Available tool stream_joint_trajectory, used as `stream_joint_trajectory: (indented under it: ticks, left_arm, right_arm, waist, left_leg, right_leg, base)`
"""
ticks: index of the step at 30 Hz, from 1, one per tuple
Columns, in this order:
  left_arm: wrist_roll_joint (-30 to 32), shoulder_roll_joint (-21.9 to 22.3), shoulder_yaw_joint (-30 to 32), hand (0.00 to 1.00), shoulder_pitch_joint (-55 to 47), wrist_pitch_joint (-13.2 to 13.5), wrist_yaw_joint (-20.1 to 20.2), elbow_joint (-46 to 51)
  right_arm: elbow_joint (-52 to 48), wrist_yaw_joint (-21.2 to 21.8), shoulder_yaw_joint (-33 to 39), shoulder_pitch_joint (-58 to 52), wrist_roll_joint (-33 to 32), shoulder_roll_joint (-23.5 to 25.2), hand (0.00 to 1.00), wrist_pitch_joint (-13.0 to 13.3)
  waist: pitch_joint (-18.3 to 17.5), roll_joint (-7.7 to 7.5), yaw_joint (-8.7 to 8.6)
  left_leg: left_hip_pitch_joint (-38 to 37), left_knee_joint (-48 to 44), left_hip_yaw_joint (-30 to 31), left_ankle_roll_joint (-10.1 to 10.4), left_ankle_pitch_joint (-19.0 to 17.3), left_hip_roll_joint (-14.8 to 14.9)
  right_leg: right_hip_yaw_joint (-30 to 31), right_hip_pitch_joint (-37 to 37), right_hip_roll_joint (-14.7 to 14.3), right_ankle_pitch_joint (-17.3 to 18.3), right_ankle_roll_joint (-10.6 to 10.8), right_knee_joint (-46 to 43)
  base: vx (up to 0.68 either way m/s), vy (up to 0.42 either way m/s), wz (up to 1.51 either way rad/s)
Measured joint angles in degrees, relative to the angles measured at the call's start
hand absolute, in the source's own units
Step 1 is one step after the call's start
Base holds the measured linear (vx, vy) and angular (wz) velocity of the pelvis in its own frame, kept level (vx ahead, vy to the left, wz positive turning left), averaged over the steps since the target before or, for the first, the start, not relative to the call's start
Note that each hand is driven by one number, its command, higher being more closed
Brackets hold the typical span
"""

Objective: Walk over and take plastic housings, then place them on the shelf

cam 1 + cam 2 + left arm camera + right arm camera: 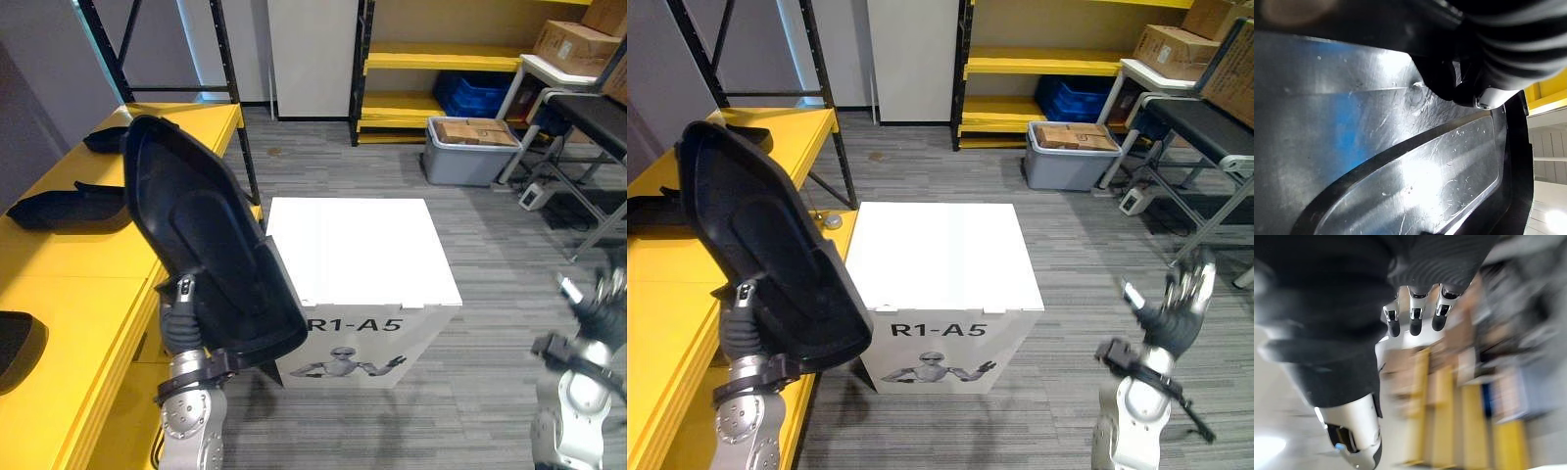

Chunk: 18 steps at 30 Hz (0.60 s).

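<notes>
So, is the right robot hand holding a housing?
No, the right robot hand is open and holds nothing; the housing is in the left robot hand.

**Box (358, 245) at centre**

The box is set on the floor (490, 343). Loose housings (69, 206) are laid on a shelf (59, 264) at 9 o'clock. A held housing (206, 245) is raised at 8 o'clock. A bin (468, 157) is placed at 1 o'clock.
</notes>
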<state>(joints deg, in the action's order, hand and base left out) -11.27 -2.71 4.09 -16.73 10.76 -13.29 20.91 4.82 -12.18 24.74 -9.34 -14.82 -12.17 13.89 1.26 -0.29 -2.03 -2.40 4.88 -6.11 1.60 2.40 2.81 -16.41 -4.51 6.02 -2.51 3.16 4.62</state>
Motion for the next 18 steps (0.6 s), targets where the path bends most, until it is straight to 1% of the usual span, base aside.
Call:
stream_joint_trajectory:
  ticks: [2,4,6,7,10,11,14,17,18]
  left_arm:
    - [0.23,0.14,-0.17,1.0,-1.49,0.01,0.86,0.59]
    - [0.35,0.21,-0.19,1.0,-2.19,0.02,1.88,1.02]
    - [0.36,0.21,-0.95,1.0,-3.66,0.04,2.66,1.82]
    - [0.36,0.23,-1.27,1.0,-4.12,0.04,2.84,2.11]
    - [0.9,0.43,-1.45,1.0,-6.07,0.04,4.33,3.37]
    - [0.91,0.44,-1.57,1.0,-6.33,0.04,4.45,3.5]
    - [1.43,0.7,-2.94,1.0,-7.38,0.04,4.73,4.03]
    - [2.04,2.15,-3.93,1.0,-8.73,0.04,5.09,5.45]
    - [2.41,2.38,-4.0,1.0,-8.94,0.04,5.17,5.65]
  right_arm:
    - [9.3,1.79,-0.01,-2.01,0.81,0.16,0.0,-1.58]
    - [15.76,2.97,0.06,-2.33,0.81,0.65,0.0,-2.12]
    - [24.26,4.61,-0.04,-3.23,0.71,2.61,0.0,-2.82]
    - [26.0,5.0,-0.05,-3.74,0.7,3.31,0.0,-3.07]
    - [35.62,7.26,-0.84,-5.23,0.56,6.6,0.0,-4.61]
    - [36.93,7.48,-1.31,-5.66,0.61,7.11,0.0,-4.82]
    - [39.79,9.16,-5.0,-8.2,1.67,9.35,0.0,-6.55]
    - [39.83,10.22,-8.84,-8.68,3.83,10.5,0.0,-6.84]
    - [39.84,10.67,-10.27,-8.61,4.83,10.6,0.0,-6.88]
  waist:
    - [0.01,0.14,-0.08]
    - [0.03,0.16,-0.05]
    - [0.19,0.42,0.01]
    - [0.22,0.46,0.08]
    - [0.29,0.58,0.41]
    - [0.29,0.58,0.48]
    - [0.26,0.57,1.0]
    - [0.26,0.55,1.33]
    - [0.28,0.52,1.87]
  left_leg:
    - [0.01,-0.03,-0.04,-0.05,-0.04,-0.03]
    - [-0.02,-0.07,-0.04,-0.12,-0.1,-0.02]
    - [-0.44,-0.13,-0.08,-0.08,-0.34,0.12]
    - [-0.61,-0.15,-0.1,-0.09,-0.43,0.25]
    - [-1.17,-0.58,-0.16,-0.11,-1.08,0.27]
    - [-1.27,-0.63,-0.19,-0.09,-1.19,0.25]
    - [-2.1,-0.74,-0.49,-0.24,-1.74,0.19]
    - [-2.36,-1.05,-0.77,-0.2,-2.06,0.19]
    - [-2.67,-1.13,-1.01,-0.11,-2.21,0.23]
  right_leg:
    - [0.06,-0.21,0.07,0.03,0.04,-0.16]
    - [0.06,-0.19,0.1,0.09,0.12,-0.35]
    - [0.15,-0.14,0.2,0.51,0.39,-1.42]
    - [0.17,-0.2,0.26,0.71,0.37,-1.67]
    - [0.18,-0.38,0.67,1.98,0.73,-3.63]
    - [0.18,-0.38,0.77,2.29,0.68,-3.99]
    - [0.23,-0.54,1.16,3.36,0.98,-5.54]
    - [0.39,-0.57,1.39,3.53,1.06,-6.11]
    - [0.59,-0.79,1.41,3.58,1.09,-6.12]
  base:
    - [0.0,0.0,0.0]
    - [0.0,0.0,0.0]
    - [0.0,0.0,0.0]
    - [0.0,0.0,0.0]
    - [0.0,0.0,0.0]
    - [0.0,0.0,0.0]
    - [0.0,0.0,0.0]
    - [0.0,0.01,-0.03]
    - [0.0,0.012,-0.07]
